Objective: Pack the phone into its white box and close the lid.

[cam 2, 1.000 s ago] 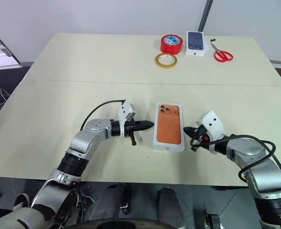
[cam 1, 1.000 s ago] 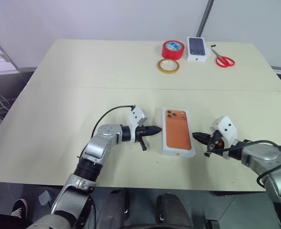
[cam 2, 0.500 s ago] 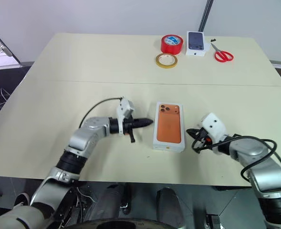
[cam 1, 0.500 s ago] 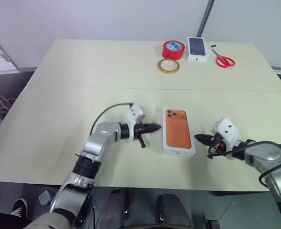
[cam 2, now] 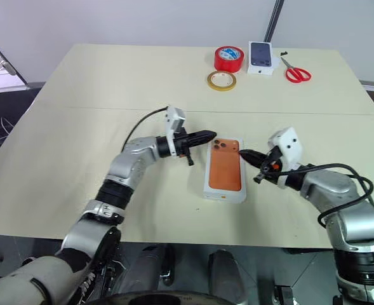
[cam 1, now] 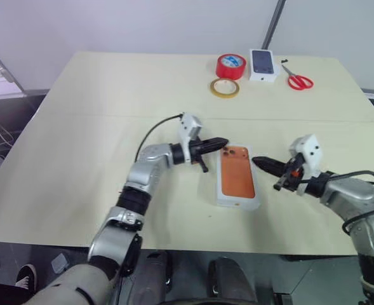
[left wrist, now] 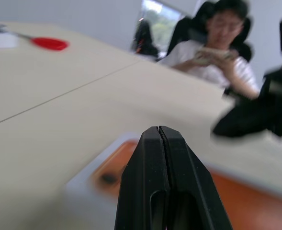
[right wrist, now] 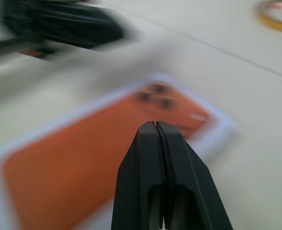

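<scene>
Now the lid [cam 1: 237, 179] lies between the closed left claw [cam 1: 223, 142] and closed right claw [cam 1: 257, 161].

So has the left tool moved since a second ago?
Yes. The left tool has risen and swung toward the closed white box, now over its far corner.

A pale cream worktop [cam 1: 110, 95] is seen. The white rectangular cardboard lid [cam 1: 237, 180] bears an orange phone picture. A glossy red tape roll [cam 1: 230, 65], a yellow tape ring [cam 1: 224, 88], red-handled scissors [cam 1: 298, 81] and a small white box [cam 1: 263, 65], apparently printed with a dark phone, are shown. Black fingers [left wrist: 164, 191] are seen.
</scene>
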